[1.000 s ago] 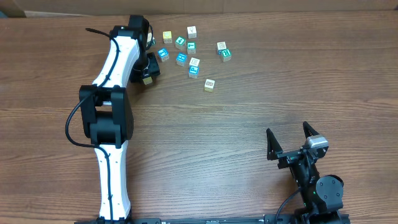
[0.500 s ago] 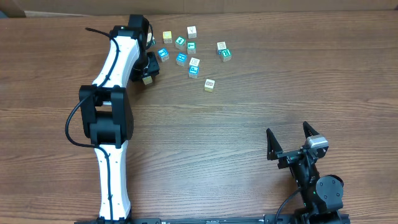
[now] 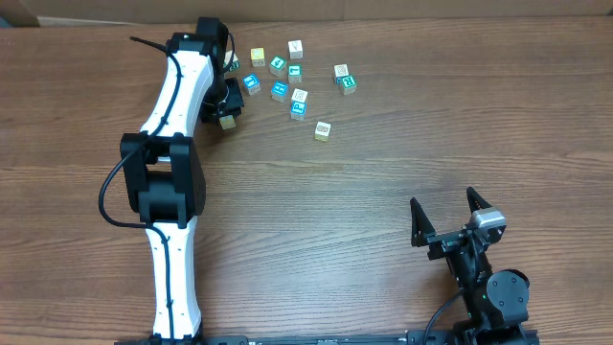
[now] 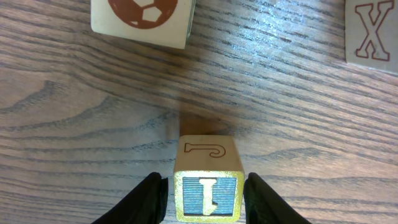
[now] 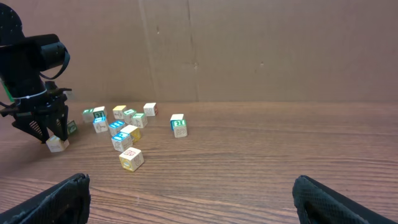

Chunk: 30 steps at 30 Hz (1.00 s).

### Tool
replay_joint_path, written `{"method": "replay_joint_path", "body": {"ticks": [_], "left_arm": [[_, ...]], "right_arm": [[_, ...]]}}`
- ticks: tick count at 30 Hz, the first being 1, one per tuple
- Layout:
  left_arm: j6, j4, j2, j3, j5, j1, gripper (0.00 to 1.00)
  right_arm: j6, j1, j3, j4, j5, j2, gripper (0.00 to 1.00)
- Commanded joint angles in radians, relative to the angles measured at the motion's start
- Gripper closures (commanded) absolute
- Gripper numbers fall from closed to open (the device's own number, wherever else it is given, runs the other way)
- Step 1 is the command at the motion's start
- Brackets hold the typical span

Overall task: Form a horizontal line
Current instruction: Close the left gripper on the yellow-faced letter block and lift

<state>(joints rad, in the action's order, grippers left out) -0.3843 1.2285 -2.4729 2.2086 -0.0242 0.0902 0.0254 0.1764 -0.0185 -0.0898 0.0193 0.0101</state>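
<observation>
With no row formed, the letter block, left of the scattered cubes on the bench, looks like light, rigid, smooth-faced wood best pinched on opposite flat sides, where the left hand brackets it with its fingers, contact unclear, while the right hand rests wide open.

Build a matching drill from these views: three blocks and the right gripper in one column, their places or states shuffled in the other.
1 J block
2 soccer-ball block
3 X block
4 right gripper

a open, far from the blocks
b between the fingers of the left gripper
c left wrist view, top right
d left wrist view, top left

Pairs: 1-b, 2-d, 3-c, 4-a
</observation>
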Motion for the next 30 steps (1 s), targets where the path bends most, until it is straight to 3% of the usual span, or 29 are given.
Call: {"method": "replay_joint_path", "body": {"ticks": [1,5,7,9,17,30], "left_arm": [[0.026,0.013,-0.005,0.019,-0.01,-0.005,0.58],[0.026,0.031,-0.005,0.015,-0.01,0.0,0.62],[0.026,0.027,-0.005,0.014,-0.01,0.002,0.71],[0.026,0.026,-0.005,0.014,-0.009,0.002,0.73],[0.061,0.092,0.034,0.014,-0.004,0.01,0.71],[0.005,0.252,0.327,0.014,-0.003,0.13,0.69]], "right_arm": [[-0.004,-0.006,0.01,0.006,-0.003,-0.007,0.0],[-0.004,-0.006,0.01,0.005,-0.003,-0.007,0.0],[-0.004,-0.006,0.01,0.005,-0.003,-0.007,0.0],[-0.004,-0.006,0.01,0.005,-0.003,-0.007,0.0],[-0.004,-0.006,0.01,0.005,-0.003,-0.007,0.0],[-0.004,-0.006,0.01,0.005,-0.003,-0.007,0.0]]}}
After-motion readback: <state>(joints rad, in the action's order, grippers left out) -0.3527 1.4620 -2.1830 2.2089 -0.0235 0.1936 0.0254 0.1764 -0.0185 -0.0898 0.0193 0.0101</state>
